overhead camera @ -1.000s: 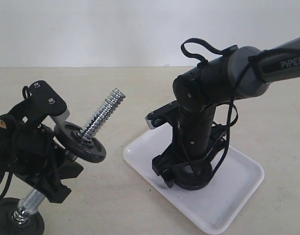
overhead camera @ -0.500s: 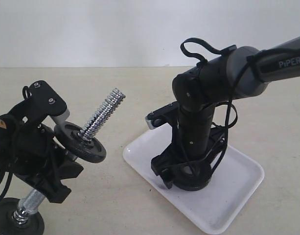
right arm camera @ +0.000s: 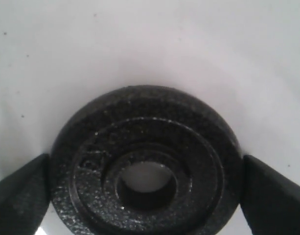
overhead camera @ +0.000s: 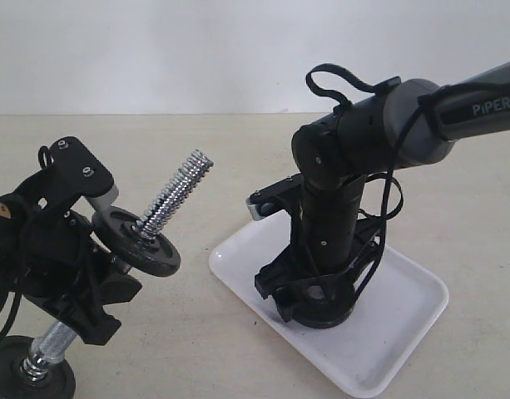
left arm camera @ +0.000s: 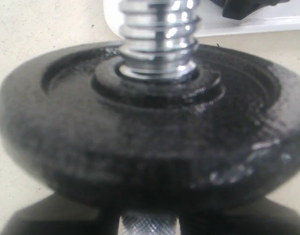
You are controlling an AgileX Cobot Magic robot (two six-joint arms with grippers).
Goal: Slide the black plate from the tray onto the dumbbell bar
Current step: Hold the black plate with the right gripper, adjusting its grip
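Now matte, rimmed black plate point(right arm camera: 154, 132) lies flat between right end effector's point(right arm camera: 145, 196) spread fingers point(right arm camera: 22, 196).

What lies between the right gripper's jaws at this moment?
The black plate, flat on the white tray, with a jaw at each side of its rim. The right wrist view shows it; whether they press it yet is unclear.
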